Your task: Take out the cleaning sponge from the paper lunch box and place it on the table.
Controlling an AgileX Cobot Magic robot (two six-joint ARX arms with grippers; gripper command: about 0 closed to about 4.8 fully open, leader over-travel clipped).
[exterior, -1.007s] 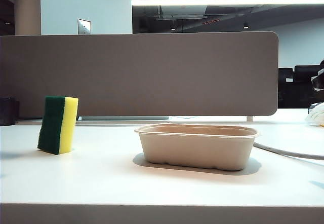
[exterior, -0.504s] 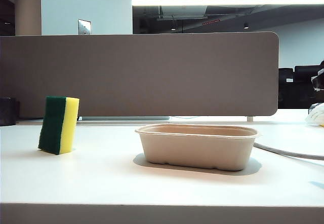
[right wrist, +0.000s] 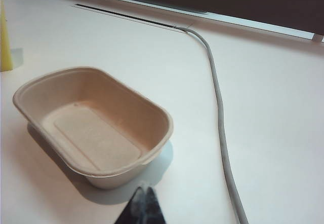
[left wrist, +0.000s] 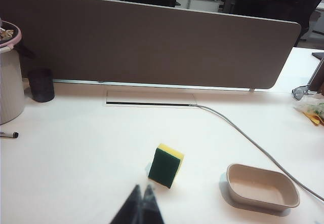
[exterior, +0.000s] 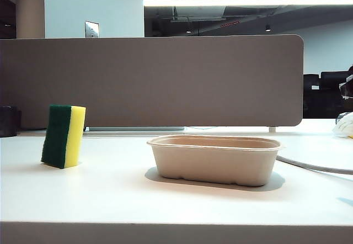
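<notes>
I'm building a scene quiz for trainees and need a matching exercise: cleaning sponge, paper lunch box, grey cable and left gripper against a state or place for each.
Things:
1. cleaning sponge
2. paper lunch box
3. grey cable
4. left gripper

States:
A. empty
B. shut, above the table
C. standing on edge
D. lying beside the box

Pairs: 1-C, 2-A, 3-D, 4-B

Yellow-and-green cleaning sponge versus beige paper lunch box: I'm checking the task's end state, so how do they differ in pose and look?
The yellow-and-green cleaning sponge stands upright on a narrow side; the beige moulded-pulp lunch box sits low and flat, open side up. The sponge is a solid two-coloured block; the box is a hollow single-coloured tray, empty inside. The sponge is smaller. Both rest apart on the white table, untouched by either gripper.
</notes>
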